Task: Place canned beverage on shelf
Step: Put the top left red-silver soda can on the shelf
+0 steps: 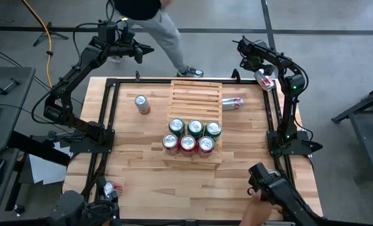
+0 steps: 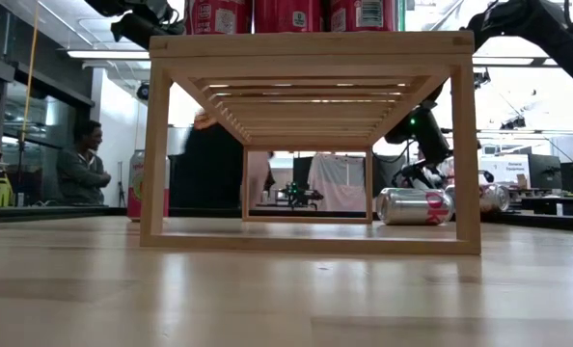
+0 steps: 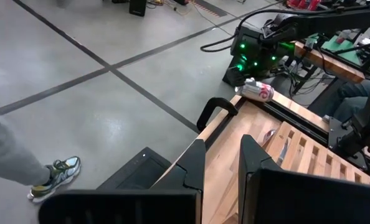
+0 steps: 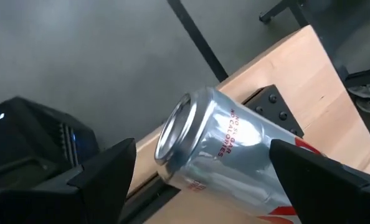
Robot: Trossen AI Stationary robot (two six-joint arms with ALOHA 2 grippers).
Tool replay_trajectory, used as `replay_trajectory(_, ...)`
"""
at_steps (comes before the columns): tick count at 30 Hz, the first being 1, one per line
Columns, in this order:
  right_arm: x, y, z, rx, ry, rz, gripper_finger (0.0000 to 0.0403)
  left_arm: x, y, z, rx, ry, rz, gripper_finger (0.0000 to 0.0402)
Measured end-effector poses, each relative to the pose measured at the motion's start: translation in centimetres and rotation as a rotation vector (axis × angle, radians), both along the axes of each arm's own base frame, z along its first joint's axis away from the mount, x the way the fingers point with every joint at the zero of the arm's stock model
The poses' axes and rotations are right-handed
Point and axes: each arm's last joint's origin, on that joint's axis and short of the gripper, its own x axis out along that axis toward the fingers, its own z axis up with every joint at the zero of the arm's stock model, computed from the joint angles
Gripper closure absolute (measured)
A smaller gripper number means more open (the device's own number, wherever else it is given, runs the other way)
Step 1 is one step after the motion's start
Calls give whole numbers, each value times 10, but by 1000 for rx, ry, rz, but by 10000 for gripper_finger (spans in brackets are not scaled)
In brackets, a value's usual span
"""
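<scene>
Your right gripper point(image 4: 200, 177), fingers spread wide, straddles a tilted can point(image 4: 225, 152) at the surface's far right corner, well apart from the shelf point(image 1: 196, 100). Likely rigid, smooth, slippery: grasp mid-body. Left gripper point(image 3: 221, 171) rests closed, idle.

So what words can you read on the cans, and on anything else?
"NO CALORIES": red letters on the silver can lying between the right gripper's fingers. A shorter red line beside it is not clear enough to read.
The shelf cans and the lying can: labels too small or blurred.
No other readable text.
</scene>
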Motion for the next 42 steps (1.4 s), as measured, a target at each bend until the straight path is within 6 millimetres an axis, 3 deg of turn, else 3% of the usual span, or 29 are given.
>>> replay_trajectory(14,31,25,3,148,-98,142,48,0,0,0,-10,-8,-7,402)
replay_trajectory(21,49,52,49,23,-129,226,48,0,0,0,-10,-8,-7,402)
replay_trajectory(24,39,54,68,-67,-91,188,48,0,0,0,-10,-8,-7,402)
replay_trajectory(29,21,52,66,12,-95,128,48,0,0,0,-10,-8,-7,402)
replay_trajectory(36,42,76,63,105,-36,226,48,0,0,0,-11,-7,-7,402)
replay_trajectory(42,50,110,23,195,-83,223,48,0,0,0,-13,-7,-6,401)
